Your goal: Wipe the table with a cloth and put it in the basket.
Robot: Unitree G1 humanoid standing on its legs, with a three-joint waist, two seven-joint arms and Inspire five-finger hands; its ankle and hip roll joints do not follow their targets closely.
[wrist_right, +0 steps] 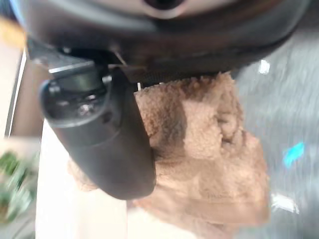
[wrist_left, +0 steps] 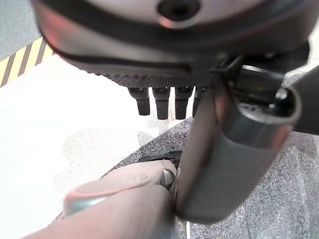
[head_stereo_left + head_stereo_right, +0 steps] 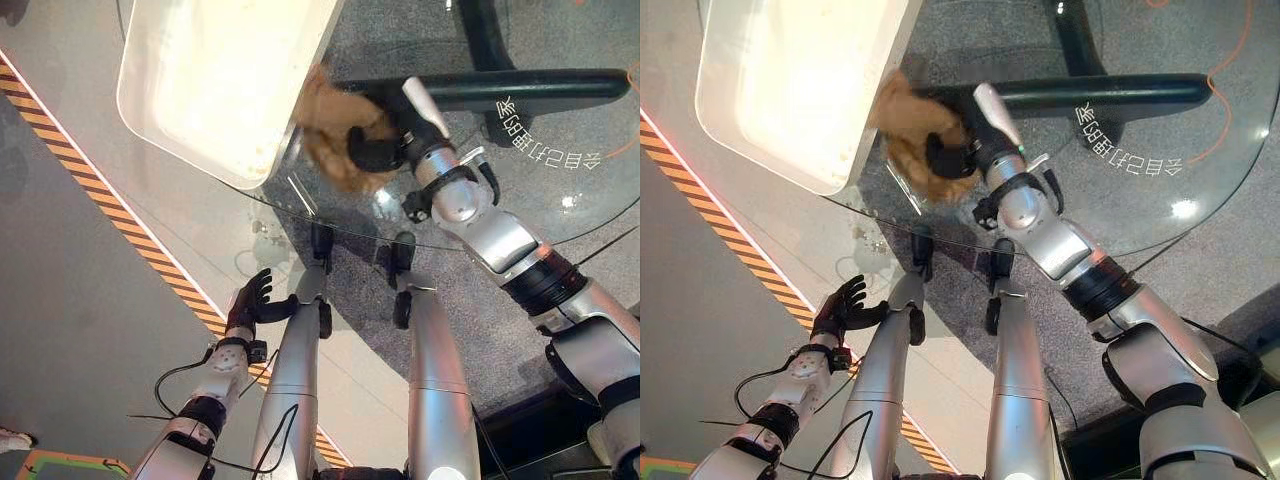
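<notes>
- At the near edge of the round glass worktop [image 3: 520,215], the right hand [image 3: 385,140] has its fingers curled around a bunched brown cloth [image 3: 330,125], just beside a white basket [image 3: 215,85].
- To wipe well, it should probably press the cloth flat and sweep steadily.
- Fingertips are buried in the cloth.
- Lower down, the left hand [image 3: 250,300] hangs relaxed, fingers loosely spread.
</notes>
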